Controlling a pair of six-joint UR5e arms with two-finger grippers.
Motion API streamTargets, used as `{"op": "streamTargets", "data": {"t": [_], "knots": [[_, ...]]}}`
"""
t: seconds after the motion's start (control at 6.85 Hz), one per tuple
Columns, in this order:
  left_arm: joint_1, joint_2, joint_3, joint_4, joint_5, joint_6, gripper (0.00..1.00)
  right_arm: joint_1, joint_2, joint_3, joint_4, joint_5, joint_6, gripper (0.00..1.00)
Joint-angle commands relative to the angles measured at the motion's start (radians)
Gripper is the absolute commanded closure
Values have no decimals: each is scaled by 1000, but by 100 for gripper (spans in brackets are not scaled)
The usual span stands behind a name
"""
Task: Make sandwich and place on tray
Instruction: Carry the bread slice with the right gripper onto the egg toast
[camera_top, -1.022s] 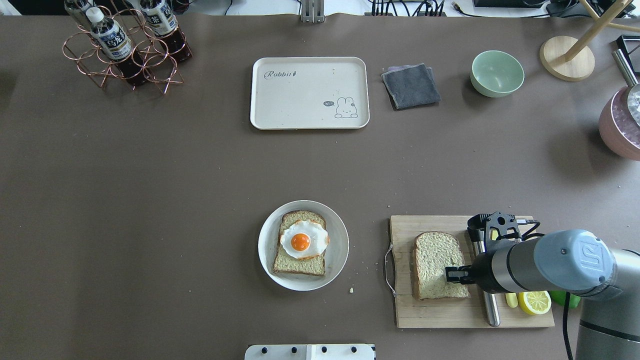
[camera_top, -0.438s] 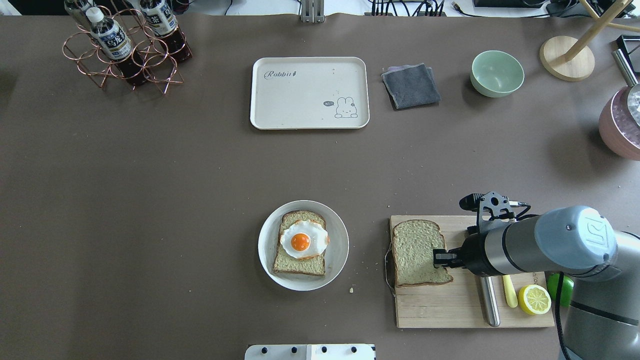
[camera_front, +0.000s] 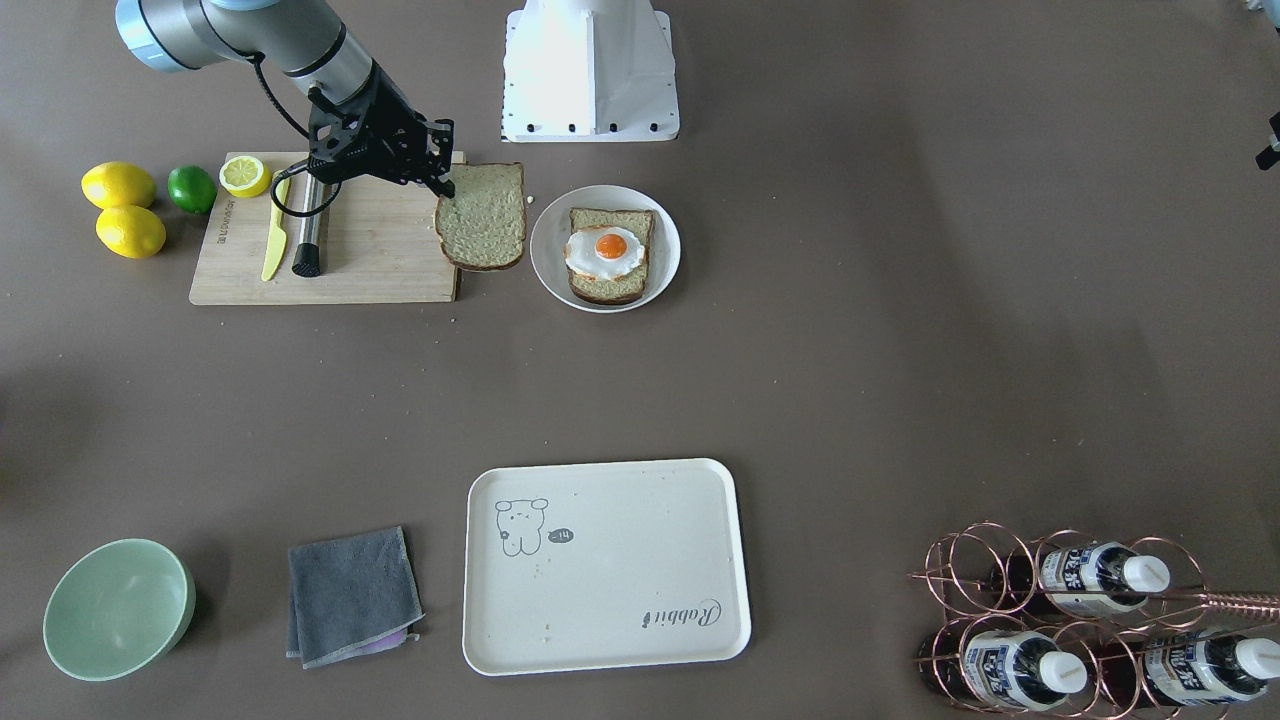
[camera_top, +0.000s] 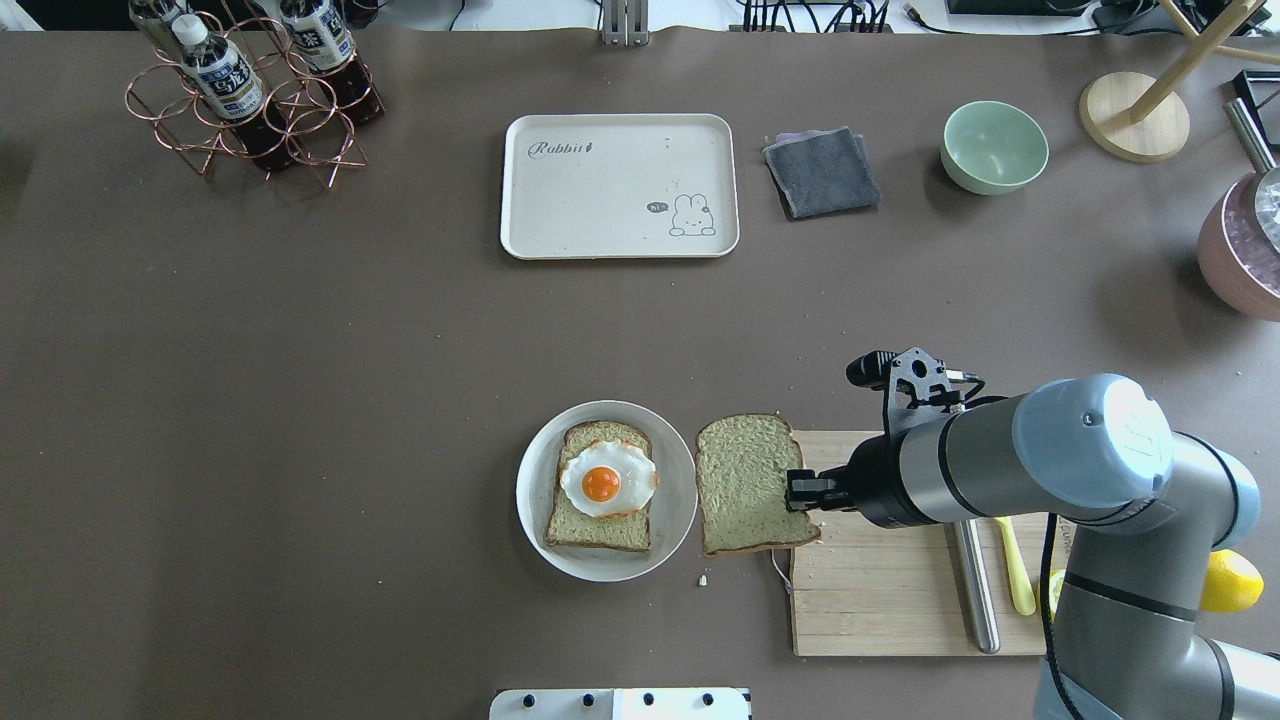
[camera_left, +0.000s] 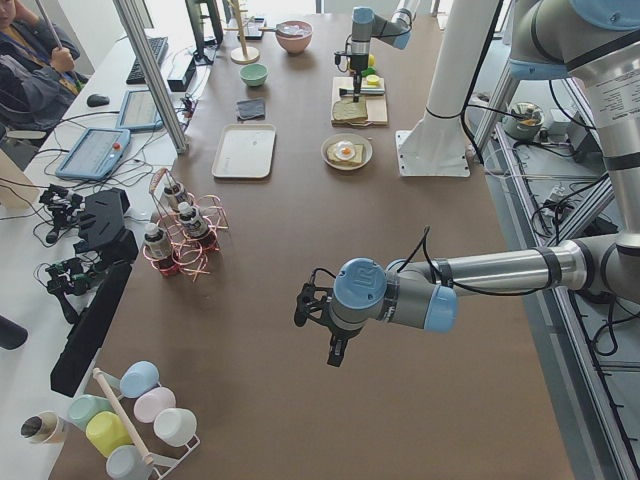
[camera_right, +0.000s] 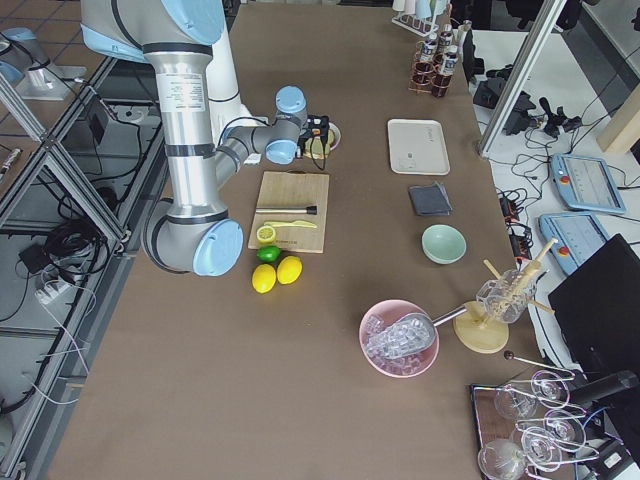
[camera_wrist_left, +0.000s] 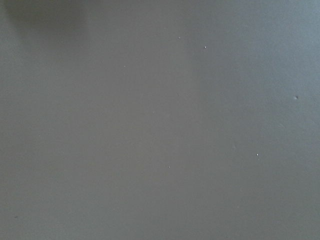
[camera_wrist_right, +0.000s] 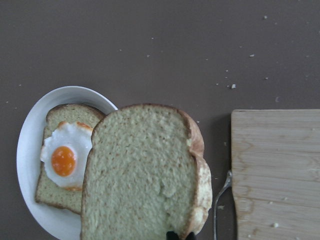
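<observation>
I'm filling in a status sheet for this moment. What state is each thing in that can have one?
held slice: lifted, roughly level, beside the plate.
right claw: shut on the held slice.
lower slice: flat on the plate, egg on top, uncovered.
tray: empty.
bowl: upright, empty.
cloth: folded.
left claw: open.

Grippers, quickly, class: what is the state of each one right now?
Left gripper: open.
Right gripper: closed, holding the bread slice.
</observation>
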Motion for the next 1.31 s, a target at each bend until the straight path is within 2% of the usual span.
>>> {"op": "streamTargets", "data": {"t": [0.0,0.15,0.44,0.88,1.17], "knots": [[0,-2,-1,-11,1,0,2,-76,134,-65,1,-67,80,100],[0,-2,0,-11,0,0,2,-114,147,-69,1,-116,94,100],[0,-2,0,-12,-5,0,2,-131,234,-152,0,-170,152,100],[2,-1,0,-18,-5,0,2,-102,243,-197,1,-178,153,100],[2,-1,2,-18,-5,0,2,-104,288,-249,1,-181,156,100]]}}
